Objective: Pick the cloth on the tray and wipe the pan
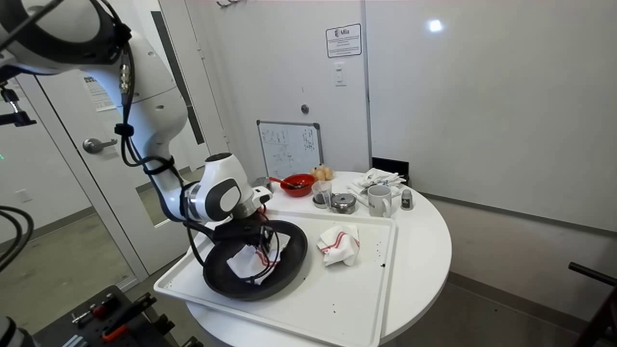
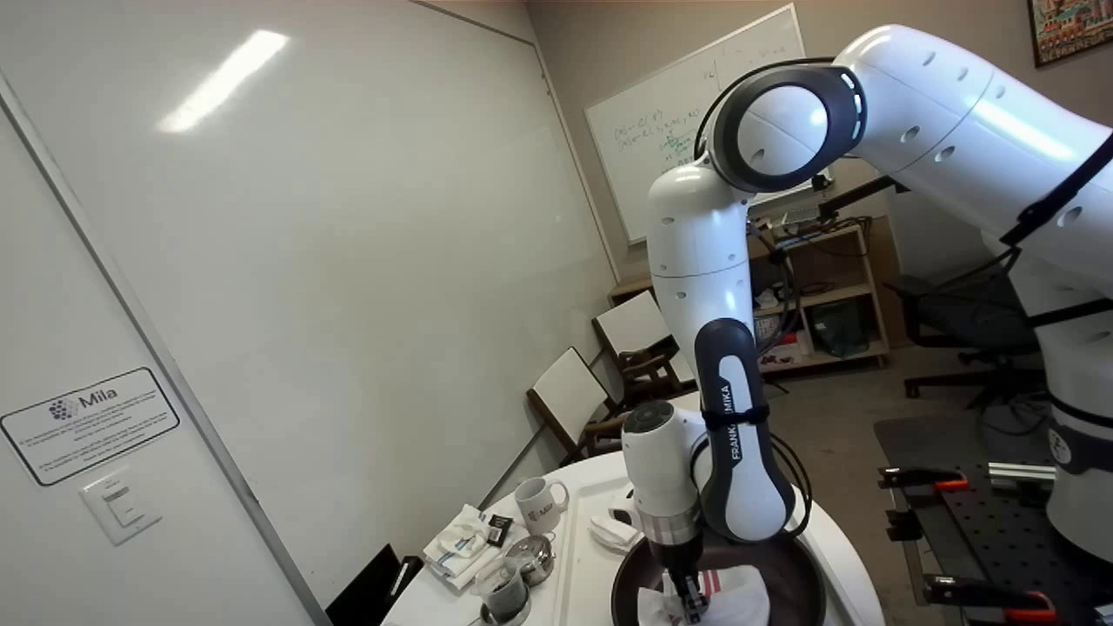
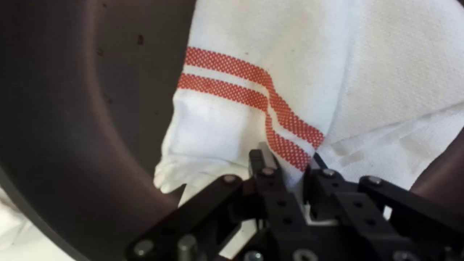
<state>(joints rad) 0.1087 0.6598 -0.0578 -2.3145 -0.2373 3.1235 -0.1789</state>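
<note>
The black frying pan rests on the large white tray; the pan also shows in an exterior view and fills much of the wrist view. The cloth, white with red stripes, lies folded inside the pan; it also shows in the wrist view. My gripper points down into the pan, its fingers closed on a bunched, striped fold of the cloth. The gripper also shows in an exterior view. The pan's handle is hidden.
A smaller crumpled white-and-red cloth lies on the tray beside the pan. Behind the tray stand a red bowl, a clear cup, a metal tin, a mug, a shaker and white cloths.
</note>
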